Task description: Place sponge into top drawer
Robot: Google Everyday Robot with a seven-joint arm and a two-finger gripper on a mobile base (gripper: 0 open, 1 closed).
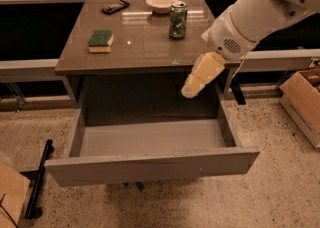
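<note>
**Waiting on the surface: sponge not yet picked up, drawer already open**

Sitting left of centre in the upper part of the frame, the sponge lies flat on the grey-brown surface, green scouring side up with its yellow foam edge showing. Nothing touches it. Below it, across the lower half of the frame, the top drawer is pulled well out, and its pale interior has nothing in it.

The claw hangs right of centre, just in front of the surface's front edge and above the drawer's back right corner, well apart from the sponge. It carries nothing that I can see. Whether it is released or clenched I cannot tell. The white arm slants down to it from the upper right.

Further back on the surface stand a green can, a pale bowl and a black remote-like device, all clear of the sponge.

By my reading, the task is at an early stage. The drawer is ready to receive the sponge, but the reach to the left, the grasp, the carry and the drop into the drawer all remain to be done.
</note>
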